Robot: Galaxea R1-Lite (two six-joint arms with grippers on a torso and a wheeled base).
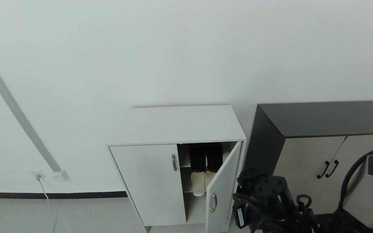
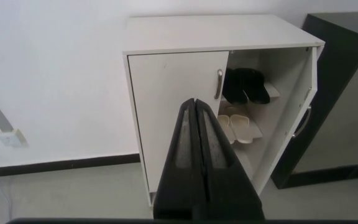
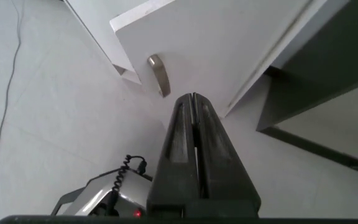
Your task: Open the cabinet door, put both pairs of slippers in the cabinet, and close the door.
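The left gripper [image 2: 195, 101] has its two dark jaws pressed flat together along their whole length, nothing held between them, and it points forward, roughly level. The right gripper [image 3: 194, 95] is likewise closed up and empty, angled downward. In the head view the black right arm [image 1: 272, 197] sits low on the right side.

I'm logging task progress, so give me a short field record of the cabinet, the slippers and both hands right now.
cabinet: white cabinet against the wall
left door: shut
right door: swung open
black slippers: inside, upper shelf
cream slippers: inside, shelf below
left hand: shut, empty, facing the cabinet front
right hand: shut, empty, near the right door's handle, apart from it
left to do: close the door
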